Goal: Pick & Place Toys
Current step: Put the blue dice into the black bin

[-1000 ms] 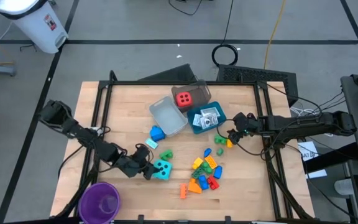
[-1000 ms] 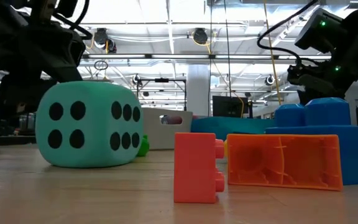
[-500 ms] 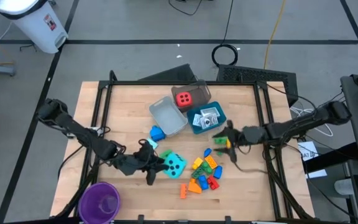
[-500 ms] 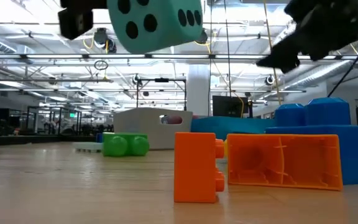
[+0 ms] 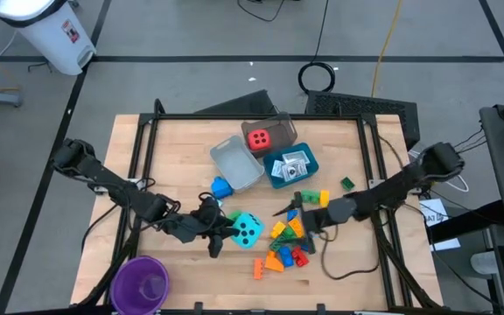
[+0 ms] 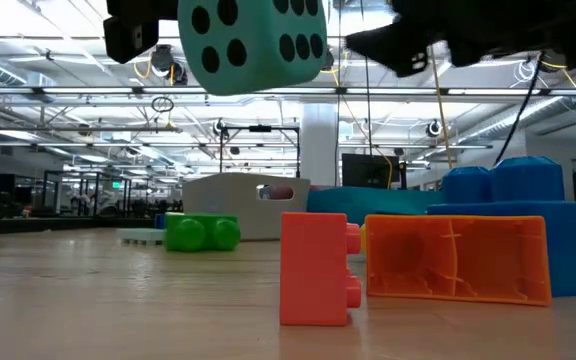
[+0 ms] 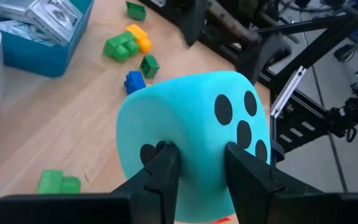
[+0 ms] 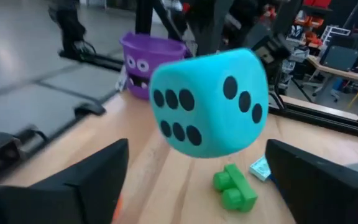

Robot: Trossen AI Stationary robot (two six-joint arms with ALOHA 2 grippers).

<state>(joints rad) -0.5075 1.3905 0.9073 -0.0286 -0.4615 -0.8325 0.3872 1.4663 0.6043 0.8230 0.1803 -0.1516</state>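
My left gripper (image 5: 227,233) is shut on the cyan dotted die (image 5: 247,230), which is up in the air, high in the low view (image 6: 253,40). My right gripper (image 5: 290,211) is open and empty just right of the die, above the brick pile (image 5: 287,242); its wrist view faces the die (image 8: 209,102). The red die (image 5: 258,138) lies in the grey tray. White packets (image 5: 290,165) lie in the blue tray. A blue brick (image 5: 221,186) and a green brick (image 6: 200,232) rest on the table. My left gripper pinches the cyan die between its two fingers (image 7: 164,167), on the side of the die nearest the wrist (image 7: 197,163). The soft surface is dented in at both fingers. The fingers come about level from the table's left. The die is lifted clear of the table.
A purple cup (image 5: 140,282) stands at the near left corner. A clear tray (image 5: 234,163), a grey tray (image 5: 280,129) and a blue tray (image 5: 306,174) stand at the far middle. Loose yellow and green bricks (image 5: 313,198) and a dark green brick (image 5: 346,183) lie right of the trays.
My left gripper has lifted the cyan die off the table and carried it a little toward the right edge; the die has turned somewhat. My right gripper has gone toward the table's left and near edges, up to the brick pile and the die.
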